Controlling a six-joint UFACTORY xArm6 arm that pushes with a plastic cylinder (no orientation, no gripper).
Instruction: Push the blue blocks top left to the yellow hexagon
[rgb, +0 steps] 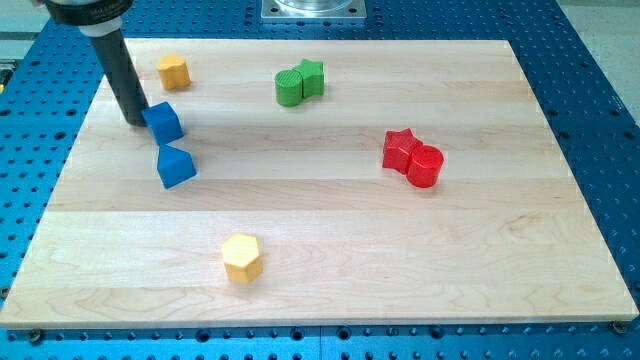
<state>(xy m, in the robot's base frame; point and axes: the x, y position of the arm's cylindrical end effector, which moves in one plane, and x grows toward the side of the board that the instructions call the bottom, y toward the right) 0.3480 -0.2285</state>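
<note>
Two blue blocks lie at the view's left: a blue cube (164, 122) and, just below it, a blue block with a sloped top (176, 165). My tip (137, 121) rests on the board right against the blue cube's left side. A small yellow block (173, 71) sits above them near the top left corner. A yellow hexagon (243, 258) lies lower, near the view's bottom centre-left.
Two green blocks (299, 82) touch each other at the top centre. A red star (401, 150) and a red cylinder (425, 166) touch at the right. The wooden board (330, 290) lies on a blue perforated table.
</note>
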